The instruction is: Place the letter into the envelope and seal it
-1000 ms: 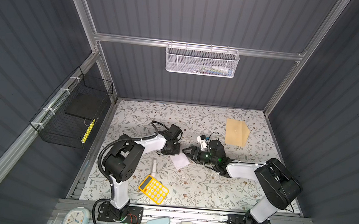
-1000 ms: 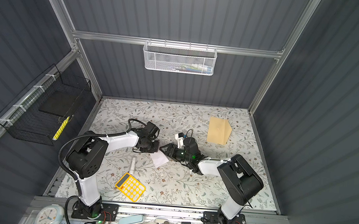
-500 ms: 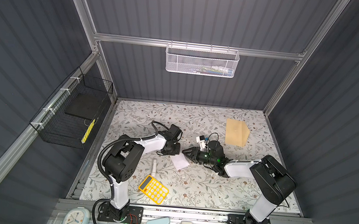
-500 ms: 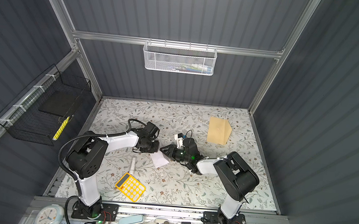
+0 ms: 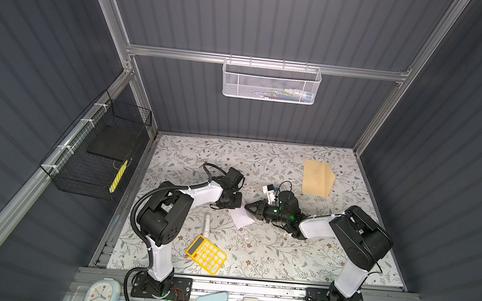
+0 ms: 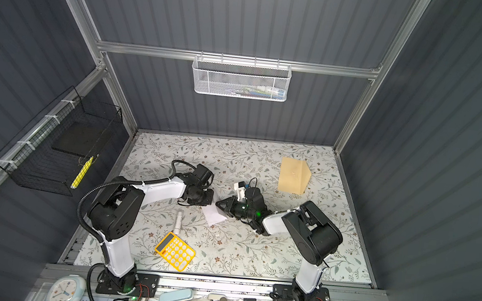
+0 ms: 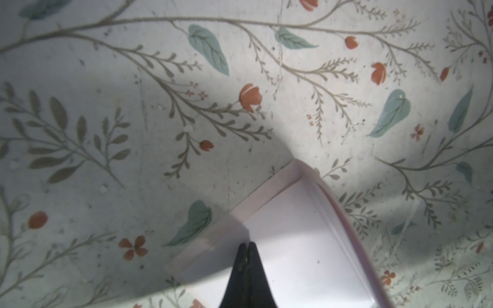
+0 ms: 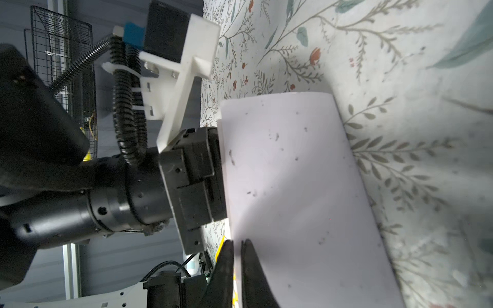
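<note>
The letter [image 5: 241,218], a white folded sheet, lies mid-table between both grippers, with one part curled upward [image 8: 293,186]. My right gripper [image 8: 237,242] is shut on the letter's near edge, reaching in from the right [image 5: 247,207]. My left gripper [image 7: 247,244] is shut, its tips down against the letter [image 7: 293,240] at the opposite edge [image 5: 232,205]; whether paper is pinched there does not show. The tan envelope [image 5: 317,177] lies flat at the back right, apart from both grippers, seen in both top views [image 6: 293,176].
A white glue stick [image 5: 206,224] and a yellow calculator [image 5: 206,254] lie at the front left of the floral table [image 5: 284,253]. A black wire basket [image 5: 96,154] hangs on the left wall and a white mesh basket [image 5: 271,81] on the back wall.
My right gripper's jaws have come together on the letter's edge, and that arm's elbow shifted slightly left. The left arm and the envelope have not moved.
</note>
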